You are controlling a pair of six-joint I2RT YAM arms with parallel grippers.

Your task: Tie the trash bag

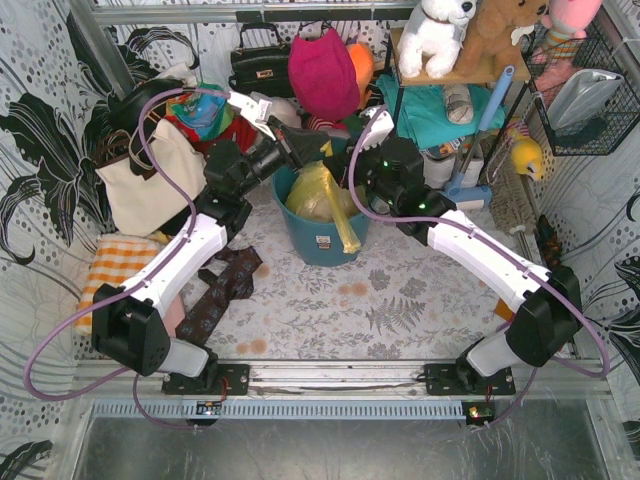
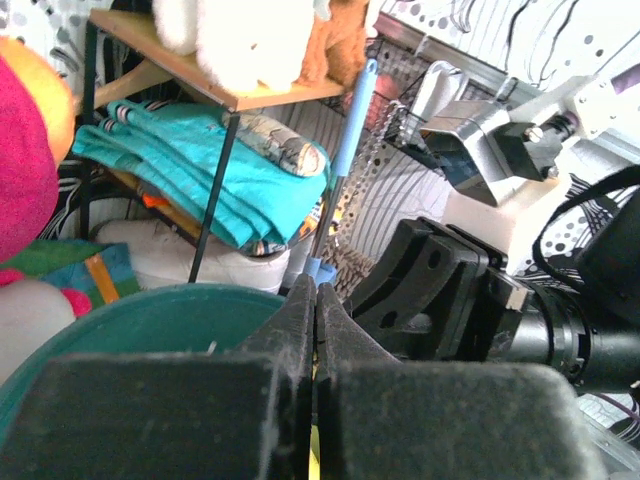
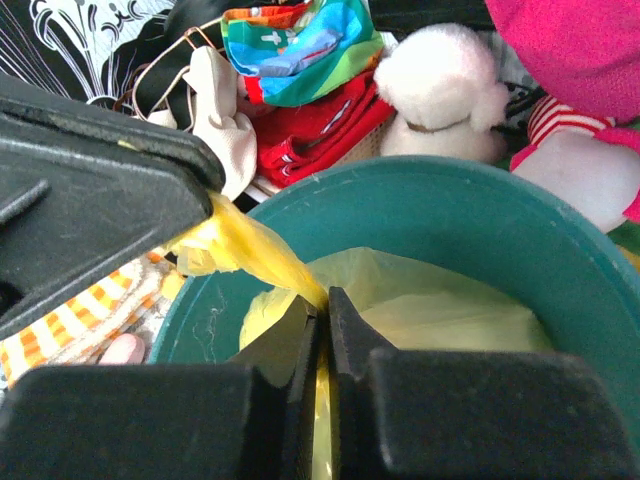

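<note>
The trash bag (image 1: 312,192) is thin yellow plastic sitting inside a teal bucket (image 1: 318,245), with one twisted strand (image 1: 347,232) hanging over the bucket's front. My left gripper (image 1: 308,152) is over the bucket's far-left rim. Its fingers (image 2: 300,330) are shut with a sliver of yellow plastic (image 2: 319,445) between them. My right gripper (image 3: 323,318) is shut on a pulled-up strand of the bag (image 3: 245,248) just above the bucket (image 3: 450,200). That strand runs taut up to the left gripper's finger (image 3: 95,200). The bag's contents are hidden.
A cream tote (image 1: 150,188) stands left of the bucket. Behind it are a black handbag (image 1: 260,65), a pink cushion (image 1: 322,75) and a shelf with plush toys (image 1: 450,40). A wire basket (image 1: 585,95) hangs at the right. A brown cloth (image 1: 215,290) and an orange checked cloth (image 1: 115,265) lie front-left.
</note>
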